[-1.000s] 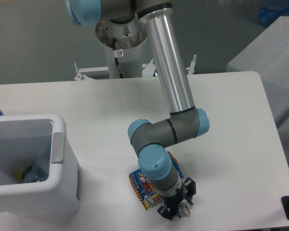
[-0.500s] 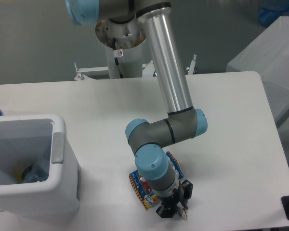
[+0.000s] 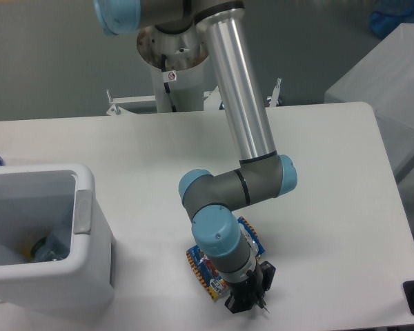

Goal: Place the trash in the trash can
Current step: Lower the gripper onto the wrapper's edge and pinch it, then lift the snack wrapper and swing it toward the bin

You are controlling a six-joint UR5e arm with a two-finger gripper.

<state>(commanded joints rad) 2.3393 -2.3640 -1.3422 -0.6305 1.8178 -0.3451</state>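
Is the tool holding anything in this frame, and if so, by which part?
Yes, the snack packet, between its two fingers. The tool sits low at the near edge of the snack packet and the fingers look closed.

We see a white table top [image 3: 331, 179] with a smooth, matt, laminate-like surface. The long arm link [image 3: 239, 86] is bare silver metal, brushed and glossy, with a bright streak of reflected light along it. The arm joints carry light-blue caps [image 3: 214, 233] of smooth plastic with a soft sheen, set on matt grey housings [image 3: 224, 193]. The black two-finger gripper [image 3: 248, 304] looks like dull, matt plastic or metal; we cannot tell which. The blue-and-orange printed snack packet [image 3: 201, 265] has a thin, glossy film surface. The large white rectangular bin [image 3: 90, 227] is smooth, slightly shiny plastic with a light-grey handle [image 3: 83, 212].
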